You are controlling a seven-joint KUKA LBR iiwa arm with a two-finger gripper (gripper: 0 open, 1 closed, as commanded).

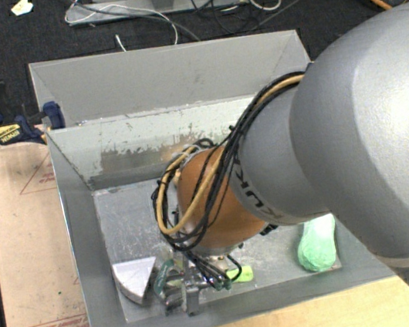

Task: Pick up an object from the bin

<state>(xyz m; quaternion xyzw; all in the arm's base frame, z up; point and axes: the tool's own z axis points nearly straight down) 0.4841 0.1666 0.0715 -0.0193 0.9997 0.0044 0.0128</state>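
The grey metal bin is standing open in front of me and it is holding only a few loose things, all lying on its floor along the near wall. A white wedge-shaped piece is lying toward the left corner as I see it, a small yellow-green piece is lying nearer to the middle, and a pale green soft lump is resting well apart from them at the right side. The big grey arm is reaching in from the right and is covering much of the bin floor, so I am not seeing what is lying under it. Its wrist, with an orange cover and looping black and yellow cables, is pointing steeply down. The gripper is sitting low by the near wall, between the white wedge-shaped piece and the small yellow-green piece, just beside both. I cannot tell if it is spread or pressed together, nor if it is pinching anything
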